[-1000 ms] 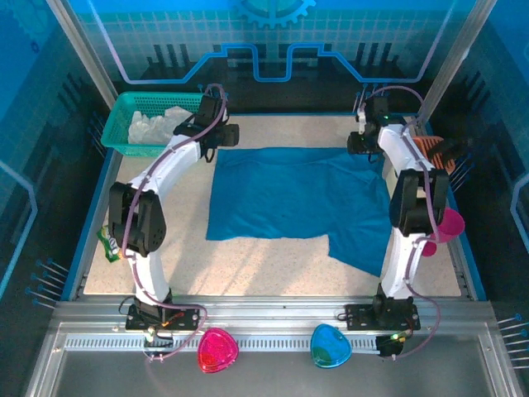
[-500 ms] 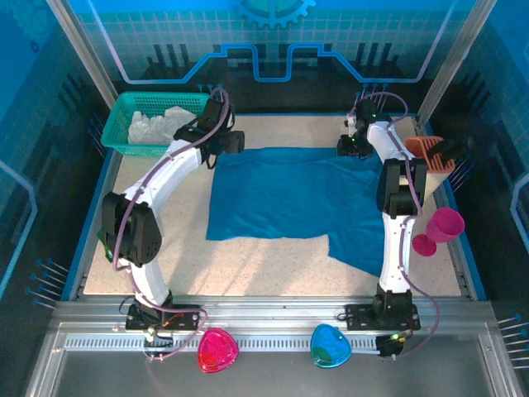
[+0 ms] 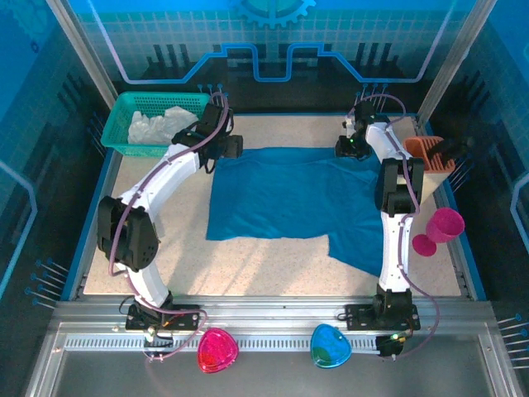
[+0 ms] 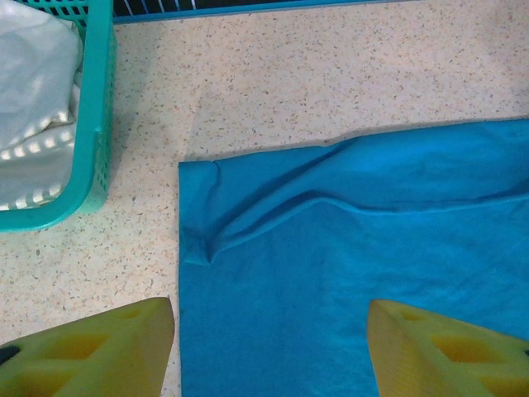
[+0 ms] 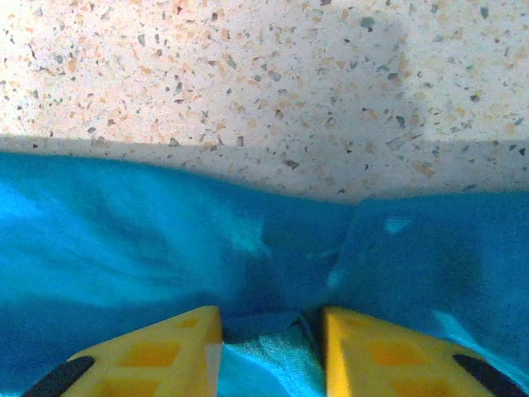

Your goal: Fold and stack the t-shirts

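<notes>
Jaws of the left gripper (image 4: 269, 331) are held wide apart with nothing between them, poised above the far-left corner of the teal shirt (image 3: 289, 198). Those of the right gripper (image 5: 271, 318) stand much narrower, and a pucker of the shirt's far edge is gathered between the pads, so a spot short of the far-right corner is judged to be pinched, though how firmly cannot be told. The teal shirt is spread flat on the table (image 3: 165, 248), between the two arms. A white shirt (image 3: 161, 124) is left crumpled in the basket (image 3: 116, 145) at the far left, just beside the teal one's corner. The step in hand is judged to be the seizing of the far edge for a first fold. For the next move the left gripper would have to be lowered and closed on its corner. Both gripped spots would then be lifted level and drawn together toward the near edge, so that the crease is kept straight. The long axis of the teal shirt is laid left to right across the table, its far edge straight along the far side. A flap is thrown out toward the near right, and which end bears the neck cannot be made out.
</notes>
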### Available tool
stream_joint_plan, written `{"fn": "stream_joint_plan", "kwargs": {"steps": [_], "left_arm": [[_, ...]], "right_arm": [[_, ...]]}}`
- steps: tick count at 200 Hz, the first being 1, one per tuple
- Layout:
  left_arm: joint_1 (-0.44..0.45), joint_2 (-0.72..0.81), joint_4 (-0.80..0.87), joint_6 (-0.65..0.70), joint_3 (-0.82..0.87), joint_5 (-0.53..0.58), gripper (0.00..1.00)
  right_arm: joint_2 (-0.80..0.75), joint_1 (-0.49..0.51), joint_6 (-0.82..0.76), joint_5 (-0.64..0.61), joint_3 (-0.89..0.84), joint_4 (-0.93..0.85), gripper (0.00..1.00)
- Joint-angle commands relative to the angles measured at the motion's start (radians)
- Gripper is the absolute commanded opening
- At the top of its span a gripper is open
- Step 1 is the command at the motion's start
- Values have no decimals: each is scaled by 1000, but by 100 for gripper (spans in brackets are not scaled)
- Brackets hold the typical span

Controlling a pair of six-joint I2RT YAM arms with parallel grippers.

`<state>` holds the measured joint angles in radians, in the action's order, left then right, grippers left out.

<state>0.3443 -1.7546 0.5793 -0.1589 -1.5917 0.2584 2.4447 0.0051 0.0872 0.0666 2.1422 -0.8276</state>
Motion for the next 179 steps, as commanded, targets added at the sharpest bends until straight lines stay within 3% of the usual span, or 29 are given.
{"fn": "stream_joint_plan", "kwargs": {"steps": [1, 67, 179], "left_arm": [[8, 43, 2, -18, 10, 24, 64], [18, 44, -1, -16, 4, 22, 64], [21, 66, -22, -8, 51, 10, 63]], "right_arm": [[9, -7, 6, 29, 26, -12, 26], [-112, 1, 43, 19, -81, 18, 0], [-396, 133, 260, -160, -500, 184, 0]]}}
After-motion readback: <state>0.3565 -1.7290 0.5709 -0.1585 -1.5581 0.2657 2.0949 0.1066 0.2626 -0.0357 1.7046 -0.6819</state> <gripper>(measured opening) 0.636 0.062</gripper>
